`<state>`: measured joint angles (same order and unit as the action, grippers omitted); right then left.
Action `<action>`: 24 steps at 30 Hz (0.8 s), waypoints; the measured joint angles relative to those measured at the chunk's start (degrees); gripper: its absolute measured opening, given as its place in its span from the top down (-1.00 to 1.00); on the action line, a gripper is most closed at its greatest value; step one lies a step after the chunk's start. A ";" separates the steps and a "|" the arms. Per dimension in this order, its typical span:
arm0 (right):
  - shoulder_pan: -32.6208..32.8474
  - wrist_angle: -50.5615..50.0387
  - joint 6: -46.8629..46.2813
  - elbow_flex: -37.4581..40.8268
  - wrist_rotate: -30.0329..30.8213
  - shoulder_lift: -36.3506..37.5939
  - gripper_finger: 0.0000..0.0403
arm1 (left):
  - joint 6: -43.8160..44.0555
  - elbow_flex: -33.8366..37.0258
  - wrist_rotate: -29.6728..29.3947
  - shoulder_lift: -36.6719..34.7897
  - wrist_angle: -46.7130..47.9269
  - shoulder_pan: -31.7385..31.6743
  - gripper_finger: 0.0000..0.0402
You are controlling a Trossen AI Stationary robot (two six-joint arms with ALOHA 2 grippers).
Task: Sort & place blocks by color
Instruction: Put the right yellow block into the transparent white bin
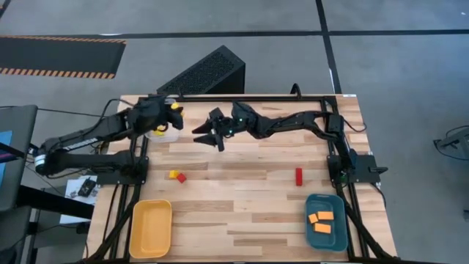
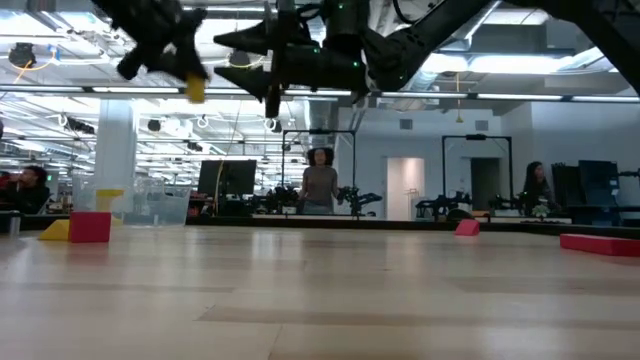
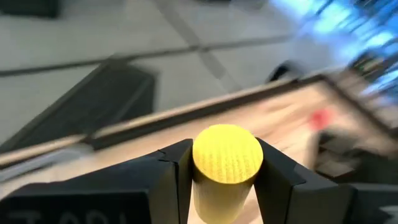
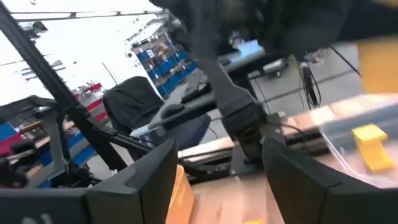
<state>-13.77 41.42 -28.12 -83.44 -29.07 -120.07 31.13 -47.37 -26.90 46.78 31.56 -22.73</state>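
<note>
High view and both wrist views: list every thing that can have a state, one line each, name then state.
left pincer: shut on the yellow cylinder, raised above the clear tray.
yellow cylinder: gripped between the fingers, off the table.
right pincer: open, empty, in the air.
clear tray: at least one yellow block inside.
yellow tray: empty.
teal tray: three orange blocks inside.
red bar: lying loose on the table.

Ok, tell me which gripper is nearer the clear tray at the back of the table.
Left. The left gripper, shut on a yellow cylinder, hangs right over the clear tray. The right gripper, open, is off to the tray's right, toward the table's middle.
</note>
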 joint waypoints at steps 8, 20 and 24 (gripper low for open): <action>-2.44 -4.21 -7.37 0.00 -4.75 0.39 -0.29 | -5.83 0.02 8.92 11.53 12.14 -19.55 0.49; -8.95 -8.89 -12.07 1.62 -6.00 5.49 -0.29 | -17.99 0.02 19.23 26.44 9.73 -34.91 0.45; -8.82 -13.27 -8.20 1.62 -5.22 8.15 -0.29 | -18.30 0.02 19.19 30.07 7.94 -35.14 0.44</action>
<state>-22.59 28.15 -36.32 -81.82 -34.29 -111.92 12.83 -47.35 -7.71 76.85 39.50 -57.87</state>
